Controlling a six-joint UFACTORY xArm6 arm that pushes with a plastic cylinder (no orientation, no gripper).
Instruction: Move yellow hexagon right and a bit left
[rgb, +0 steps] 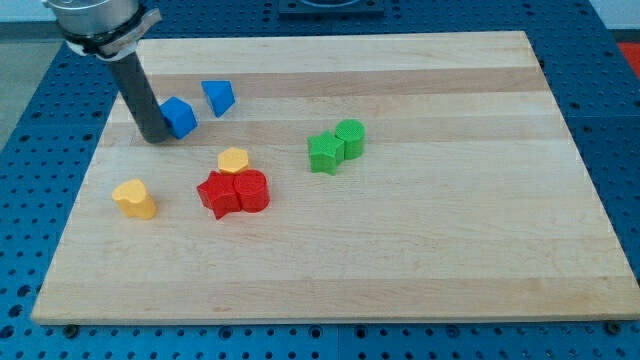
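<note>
A: Where is the yellow hexagon (233, 159) found?

B: Mid-tabletop (450, 260), touching the red blocks (234, 192) below it; a second yellow block (135, 198) lies at the view's left.

A: And my tip (157, 138)?

B: Farther up-left, beside the blue cube (180, 116). No jaws are fitted; nothing is held. The hexagon's left face should be approached, clear of the reds.

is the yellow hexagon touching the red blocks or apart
Touching, it seems: the yellow hexagon sits against the red blocks' top edge, no gap visible.
</note>
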